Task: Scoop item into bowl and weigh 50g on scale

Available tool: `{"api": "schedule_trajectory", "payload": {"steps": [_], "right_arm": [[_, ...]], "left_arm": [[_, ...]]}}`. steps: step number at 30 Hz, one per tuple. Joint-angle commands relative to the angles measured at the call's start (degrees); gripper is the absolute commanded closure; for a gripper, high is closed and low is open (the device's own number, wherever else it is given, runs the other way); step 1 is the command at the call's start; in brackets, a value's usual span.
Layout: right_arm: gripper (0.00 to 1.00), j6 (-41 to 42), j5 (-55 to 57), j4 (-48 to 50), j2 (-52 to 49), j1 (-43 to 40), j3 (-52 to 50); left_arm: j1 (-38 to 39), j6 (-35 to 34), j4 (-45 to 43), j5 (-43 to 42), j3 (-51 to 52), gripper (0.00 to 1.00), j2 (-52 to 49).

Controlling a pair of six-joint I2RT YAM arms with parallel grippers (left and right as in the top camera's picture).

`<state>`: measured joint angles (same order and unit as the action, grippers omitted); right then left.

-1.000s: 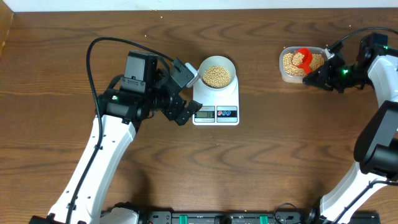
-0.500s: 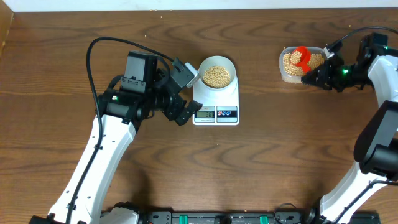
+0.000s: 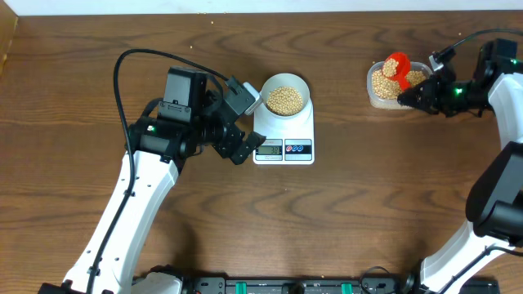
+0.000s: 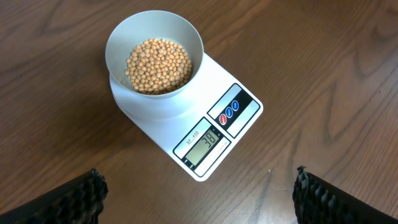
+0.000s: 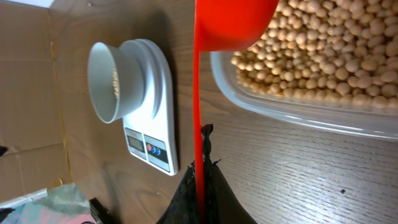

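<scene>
The pale bowl (image 3: 285,95) sits on the white scale (image 3: 284,139), holding tan beans (image 3: 285,100). In the left wrist view the bowl (image 4: 154,56) is on the scale (image 4: 214,134), whose display reads about 38. My left gripper (image 3: 241,122) is open and empty just left of the scale; its fingers show at the bottom corners of the left wrist view (image 4: 196,199). My right gripper (image 3: 413,94) is shut on the handle of a red scoop (image 3: 396,67), which holds beans above the clear tub (image 3: 396,84). In the right wrist view the scoop (image 5: 230,25) hangs over the tub's beans (image 5: 323,50).
The clear plastic tub of beans stands at the far right near the table's back edge. The right wrist view also shows the scale (image 5: 149,106) with the bowl (image 5: 109,81) farther off. A black cable (image 3: 122,90) loops above the left arm.
The right gripper has lifted the red scoop up out of the beans in the tub, with beans in it. The left arm has not moved.
</scene>
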<state>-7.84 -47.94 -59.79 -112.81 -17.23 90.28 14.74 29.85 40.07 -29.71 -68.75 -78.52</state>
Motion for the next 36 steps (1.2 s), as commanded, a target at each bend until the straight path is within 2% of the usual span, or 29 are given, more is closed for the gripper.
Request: {"api": "schedule_trajectory", "payload": {"steps": [1, 6, 15, 36], "right_arm": [[0.99, -1.1, -3.3, 0.0, 2.7, -0.7, 0.0], [0.99, -2.4, -8.0, 0.1, 2.8, -0.7, 0.0], [0.99, -2.6, -9.9, 0.7, 2.8, 0.6, 0.0], [0.99, -2.9, -11.1, 5.5, 2.8, 11.0, 0.0]], "left_arm": [[0.1, 0.3, 0.0, -0.7, 0.3, 0.02, 0.0], [0.1, 0.3, 0.0, -0.7, 0.3, 0.02, 0.0], [0.1, 0.3, 0.0, -0.7, 0.3, 0.02, 0.0], [0.1, 0.3, 0.0, -0.7, 0.3, 0.02, 0.0]]}}
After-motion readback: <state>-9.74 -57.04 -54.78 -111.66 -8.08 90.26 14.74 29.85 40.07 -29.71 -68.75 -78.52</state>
